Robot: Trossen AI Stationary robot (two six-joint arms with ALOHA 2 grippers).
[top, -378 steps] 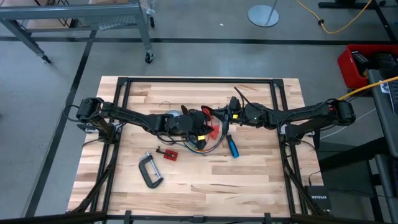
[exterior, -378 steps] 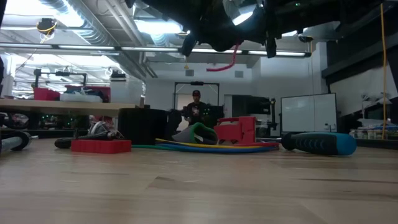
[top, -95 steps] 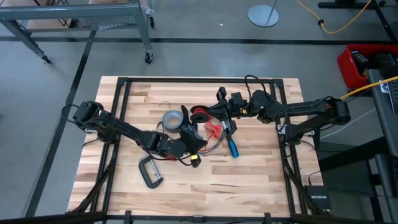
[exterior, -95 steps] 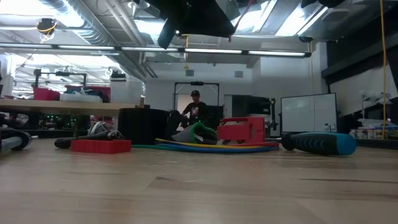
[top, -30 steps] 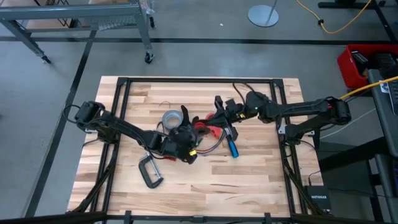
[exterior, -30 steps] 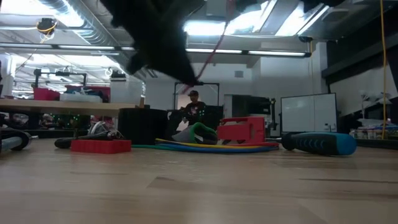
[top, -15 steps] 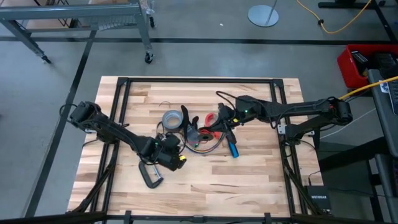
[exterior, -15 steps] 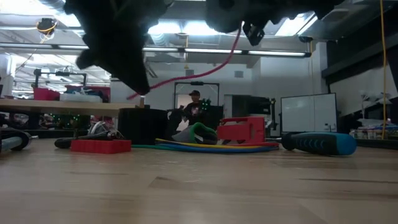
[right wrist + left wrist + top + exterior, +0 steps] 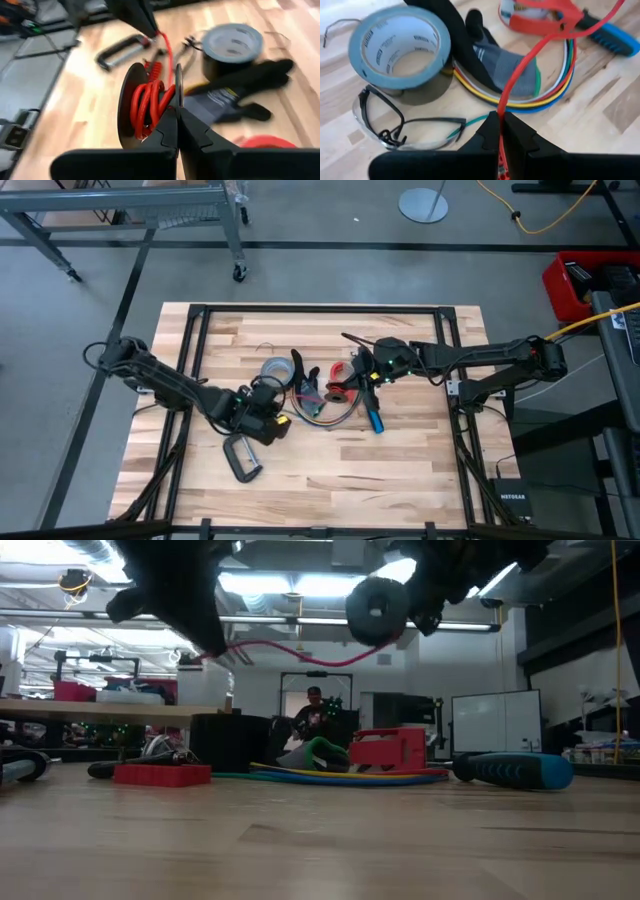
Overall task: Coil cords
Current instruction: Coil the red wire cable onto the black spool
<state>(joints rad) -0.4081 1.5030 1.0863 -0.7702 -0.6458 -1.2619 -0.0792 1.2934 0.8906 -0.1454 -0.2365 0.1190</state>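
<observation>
Left wrist view, look! The left claw (image 9: 500,125) is pinched tight on the red cord (image 9: 520,75). (Mia)

Yes. The right claw (image 9: 176,107) is pinched shut on the black spool (image 9: 131,107), and some red cord is wound on it. (Tom)

Which way does the cord go? (Mia)

It hangs in the air above the table (image 9: 400,480). It runs sideways from the left claw to the spool and sags a little. (Tom)

What could go wrong? (Mia)

I think a hard pull could make the cord slip out of the left claw. If it droops, it could catch on the tape roll (image 9: 400,45) or the striped cord (image 9: 555,95) lying below. (Tom)
</observation>
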